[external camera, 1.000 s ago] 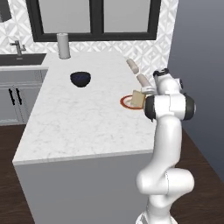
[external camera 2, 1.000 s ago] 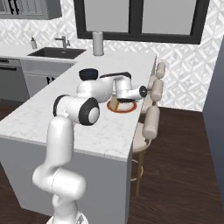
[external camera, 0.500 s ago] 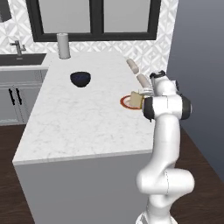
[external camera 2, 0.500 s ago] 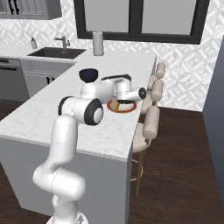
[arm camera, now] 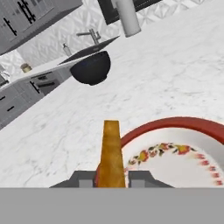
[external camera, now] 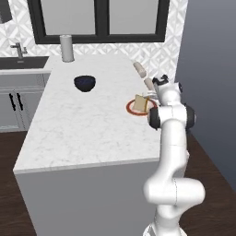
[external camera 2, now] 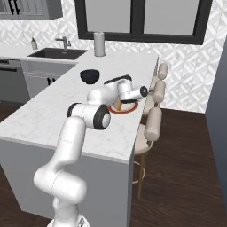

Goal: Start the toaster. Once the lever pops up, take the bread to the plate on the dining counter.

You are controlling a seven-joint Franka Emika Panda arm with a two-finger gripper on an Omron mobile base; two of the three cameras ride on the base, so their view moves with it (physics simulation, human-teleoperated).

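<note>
Hand view: claw [arm camera: 112,178] pinches the bread [arm camera: 111,151] upright over the plate [arm camera: 175,131]'s near rim; lower gently, then let go.

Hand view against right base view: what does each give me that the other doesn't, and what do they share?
Hand view: the bread seen edge-on between the gripper fingers, and the flower pattern inside the plate rim. Right base view: the arm reaching across the counter, plus the stools along its side. Both: the plate, the dark bowl, the grey canister and the sink faucet.
</note>
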